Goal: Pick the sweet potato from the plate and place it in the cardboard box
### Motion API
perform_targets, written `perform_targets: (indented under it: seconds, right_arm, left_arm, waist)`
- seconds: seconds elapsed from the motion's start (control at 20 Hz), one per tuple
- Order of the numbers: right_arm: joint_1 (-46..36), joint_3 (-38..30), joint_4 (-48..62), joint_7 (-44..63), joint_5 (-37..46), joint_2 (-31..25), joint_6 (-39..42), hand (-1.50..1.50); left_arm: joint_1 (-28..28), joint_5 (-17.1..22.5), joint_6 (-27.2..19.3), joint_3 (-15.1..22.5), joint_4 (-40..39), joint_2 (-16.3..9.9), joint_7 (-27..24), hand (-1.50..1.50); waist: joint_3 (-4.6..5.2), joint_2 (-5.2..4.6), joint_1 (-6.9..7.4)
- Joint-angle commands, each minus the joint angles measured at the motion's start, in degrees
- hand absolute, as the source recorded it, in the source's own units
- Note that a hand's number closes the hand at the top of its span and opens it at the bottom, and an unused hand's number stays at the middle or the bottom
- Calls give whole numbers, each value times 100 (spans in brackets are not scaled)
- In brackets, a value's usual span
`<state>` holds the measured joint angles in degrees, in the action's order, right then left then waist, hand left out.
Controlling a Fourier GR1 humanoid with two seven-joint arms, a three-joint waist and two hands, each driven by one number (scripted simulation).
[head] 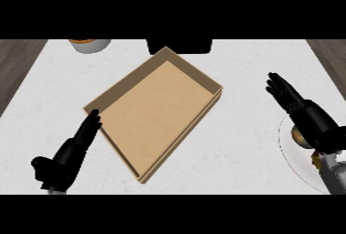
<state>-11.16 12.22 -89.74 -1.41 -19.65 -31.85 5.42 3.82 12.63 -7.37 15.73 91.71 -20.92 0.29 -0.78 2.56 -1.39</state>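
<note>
**Right robot hand over the plate, box waiting empty**

Head view: a shallow cardboard box (157, 112) lies at the middle of the white worktop (236, 59), turned so that its corners point up and down the view. Its floor shows bare, so nothing has been placed in it yet. Set diagonally between the two arms, it looks reachable from either side.

At the right edge sits a white plate (292, 157), only partly in view. The right robot hand (290, 98) reaches over it with its fingers straight and spread, pointing away from the robot; it holds nothing. Under the wrist a rounded tan-and-orange shape shows on the plate, which I take to be an egg; the forearm hides most of the sweet potato, so its lie cannot be told. The hand's fingers lie beyond the potato, so I judge that the grasp is not yet made and that the hand must come back and down before it can close.

The left robot hand (71, 153) rests open at the lower left, fingers straight, its tips just beside the box's left corner. It seems parked out of the way.

At the top edge stand a pale cup (91, 45) with something orange in it and a dark object (180, 45), both cut off.

No brand, label or writing can be read anywhere.
</note>
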Motion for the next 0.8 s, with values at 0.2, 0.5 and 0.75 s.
perform_targets:
  seconds: [0.2, 0.5, 0.75]
  right_arm:
    - [1004, -1673, 828, -479, -546, -197, -766, -150]
    - [2274, -1420, 1926, -1794, 1374, -1017, -1207, -150]
    - [2364, -2243, 2852, -4036, 291, -469, -183, -150]
  left_arm:
    - [-99, -896, -896, -1180, -591, -1086, 105, 0]
    - [-86, -1021, -1088, -1287, -963, -1116, 270, 0]
    - [-379, -1026, -889, -1387, -1305, -1217, 190, 0]
  waist:
    - [47, -260, -169]
    - [50, -279, -165]
    - [51, -272, -12]
